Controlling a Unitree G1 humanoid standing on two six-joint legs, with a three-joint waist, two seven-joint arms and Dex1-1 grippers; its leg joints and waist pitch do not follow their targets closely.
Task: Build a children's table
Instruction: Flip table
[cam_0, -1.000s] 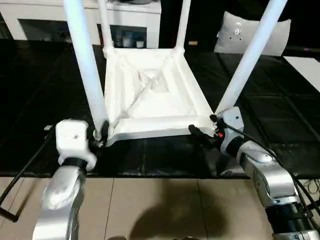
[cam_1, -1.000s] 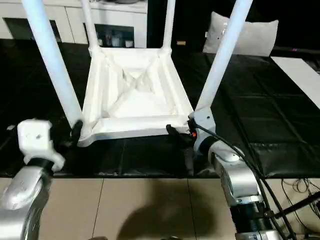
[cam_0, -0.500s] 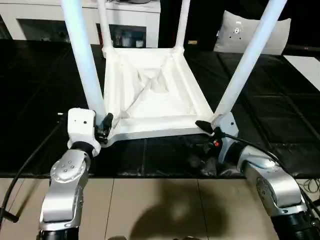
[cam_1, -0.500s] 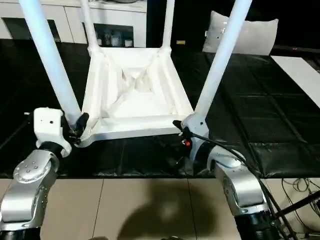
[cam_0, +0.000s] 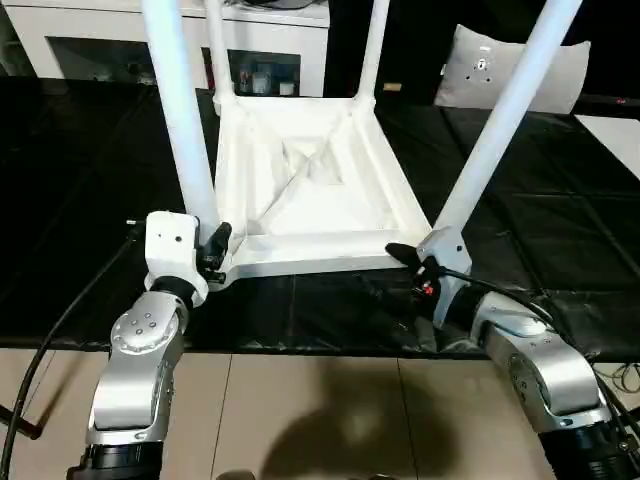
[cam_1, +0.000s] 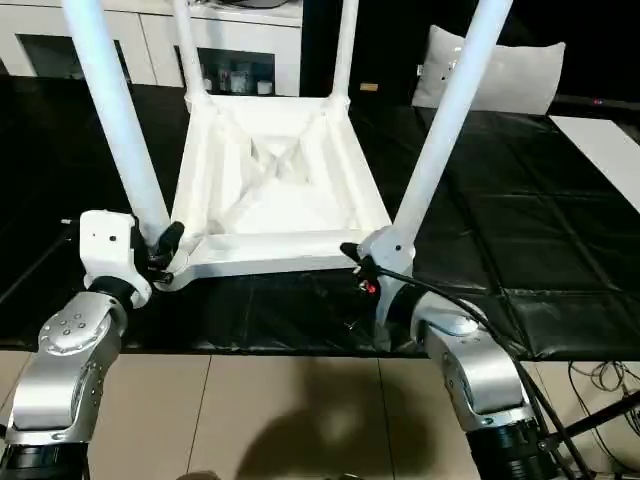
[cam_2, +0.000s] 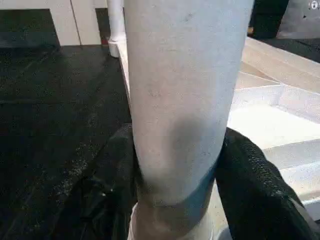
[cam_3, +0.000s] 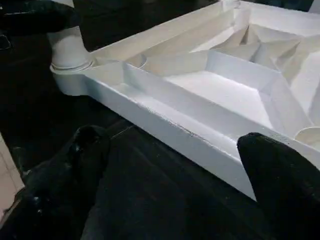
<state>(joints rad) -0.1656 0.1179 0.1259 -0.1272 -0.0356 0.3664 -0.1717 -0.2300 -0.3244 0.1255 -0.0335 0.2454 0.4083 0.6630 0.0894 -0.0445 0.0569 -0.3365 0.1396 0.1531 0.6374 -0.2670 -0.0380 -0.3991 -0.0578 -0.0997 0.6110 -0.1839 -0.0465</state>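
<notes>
The children's table (cam_0: 310, 200) lies upside down on the black work table, its four white legs pointing up. My left gripper (cam_0: 215, 250) is at the base of the near-left leg (cam_0: 185, 130). In the left wrist view both black fingers (cam_2: 117, 165) press against the sides of that leg (cam_2: 180, 90), so the gripper is shut on it. My right gripper (cam_0: 410, 265) stands open just in front of the near-right corner socket, beside the near-right leg (cam_0: 490, 140). Its fingers (cam_3: 87, 145) are wide apart before the front rail (cam_3: 175, 125), with nothing between them.
The black table's front edge (cam_0: 300, 340) runs just under both grippers, with tiled floor (cam_0: 300, 420) below. A white cabinet (cam_0: 100, 40) and a grey cushion (cam_0: 500, 70) stand at the back. A white sheet (cam_0: 620, 130) lies at the far right.
My left gripper has moved in to the near-left leg and its fingers have closed around it. My right gripper has shifted slightly left along the front rail, still open.
</notes>
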